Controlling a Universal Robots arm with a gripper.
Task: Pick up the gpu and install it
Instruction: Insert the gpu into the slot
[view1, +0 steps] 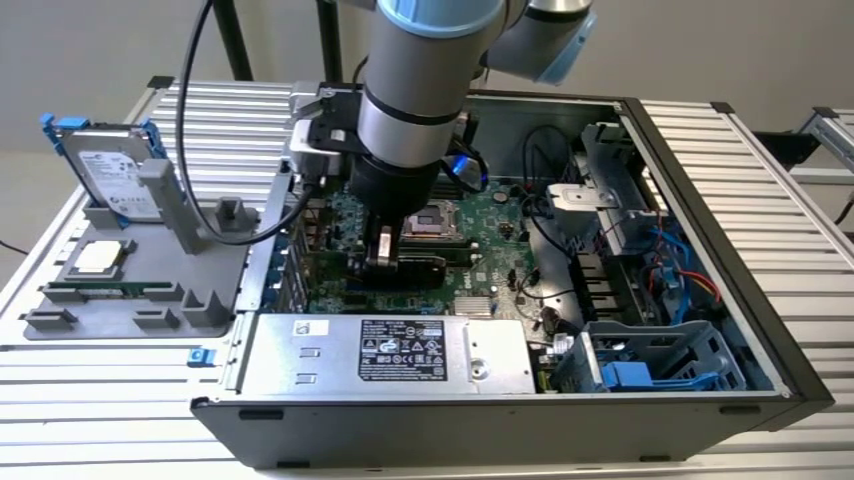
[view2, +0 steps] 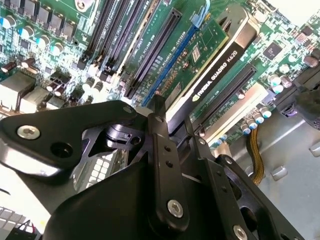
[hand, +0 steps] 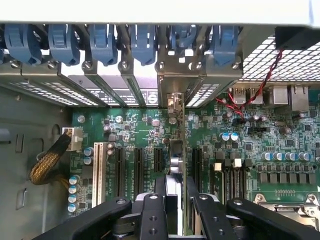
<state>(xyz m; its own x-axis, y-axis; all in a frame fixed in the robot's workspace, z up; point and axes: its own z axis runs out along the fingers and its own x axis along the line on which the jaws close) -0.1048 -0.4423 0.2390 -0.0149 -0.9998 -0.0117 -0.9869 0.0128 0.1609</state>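
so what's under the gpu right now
The gpu stands on edge over the green motherboard and its black slots, with the hand gripping it. Whether its edge is fully seated is hidden.

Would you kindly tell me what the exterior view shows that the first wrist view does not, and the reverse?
Exterior view: the whole open computer case, its power supply, and a grey fixture holding a blue-framed hard drive on the exterior view's left. First wrist view: the blue slot latches and a braided cable. Both: the end effector over the green motherboard, with the gpu standing edge-on between its fingers.
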